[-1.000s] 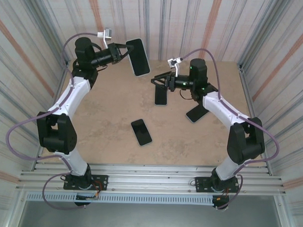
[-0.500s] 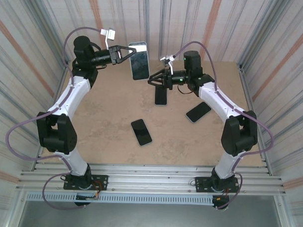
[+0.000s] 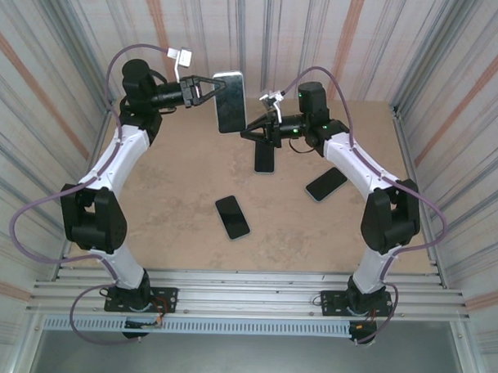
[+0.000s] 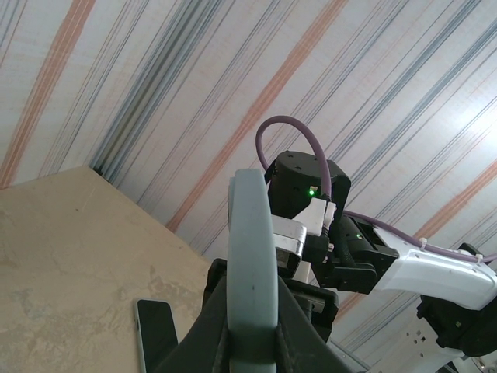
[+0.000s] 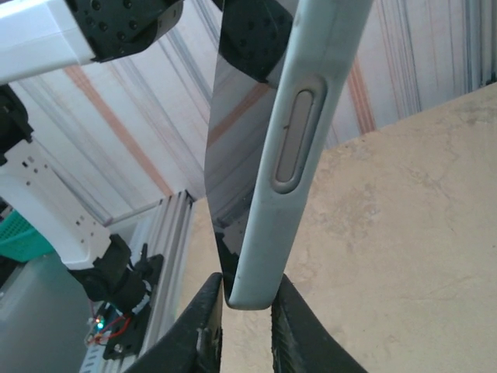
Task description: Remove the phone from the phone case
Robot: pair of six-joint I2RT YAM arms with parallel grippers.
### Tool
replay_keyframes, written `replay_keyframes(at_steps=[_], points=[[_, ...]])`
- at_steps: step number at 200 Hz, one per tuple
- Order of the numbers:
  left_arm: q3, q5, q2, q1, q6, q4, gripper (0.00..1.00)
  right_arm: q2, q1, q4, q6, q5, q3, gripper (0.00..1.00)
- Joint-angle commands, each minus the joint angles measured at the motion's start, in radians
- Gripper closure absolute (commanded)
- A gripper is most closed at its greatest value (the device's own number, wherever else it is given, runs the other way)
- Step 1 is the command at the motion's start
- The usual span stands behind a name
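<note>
Left hand (image 3: 213, 89) first: it is clamped tight on the phone case (image 4: 252, 256), and its wrist view shows the two dark fingers (image 4: 208, 318) squeezing the grey rim from either side. It holds the case up in the air, upright, above the far edge of the tabletop (image 3: 175, 192), a bit left of the middle.

Now the right hand (image 5: 242, 311), reaching in from the other side: its fingers are drawn in narrow and are around the lower end of the same case, not yet closed on it, one finger on the screen side, the other on the back. So only the left hand has hold of it.

The phone (image 5: 237, 116) sits inside the case, with its glossy dark screen mirroring the striped walls. A long side button (image 5: 293, 140) shows on the case's grey edge.

Down on the tabletop, a spare phone (image 3: 265, 157) lies flat just below the right hand toward the far edge. A second spare phone (image 3: 232, 216) lies near the centre, and a third spare phone (image 3: 326, 183) lies toward the right edge. All three are well apart from each other.
</note>
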Motion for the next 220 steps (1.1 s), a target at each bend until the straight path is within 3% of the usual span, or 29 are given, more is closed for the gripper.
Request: replay_keyframes(at_steps=[1,56,101,163,220], points=[[0.045,0.032,-0.050,-0.013,-0.005,0.056,1.00,0.020,0.003,-0.025,-0.033,-0.031,0.040,0.82],[0.061,0.073,-0.046,-0.027,-0.013,0.032,1.00,0.038,0.002,-0.070,-0.084,-0.052,0.087,0.78],[0.075,0.061,-0.044,-0.024,-0.023,-0.005,1.00,0.050,-0.002,-0.157,-0.159,-0.089,0.122,0.84],[0.095,0.067,-0.029,-0.019,-0.062,-0.002,1.00,0.043,-0.010,-0.178,-0.181,-0.133,0.114,0.78],[0.116,0.079,-0.017,-0.028,-0.074,-0.026,1.00,0.055,-0.014,-0.177,-0.185,-0.129,0.142,0.87]])
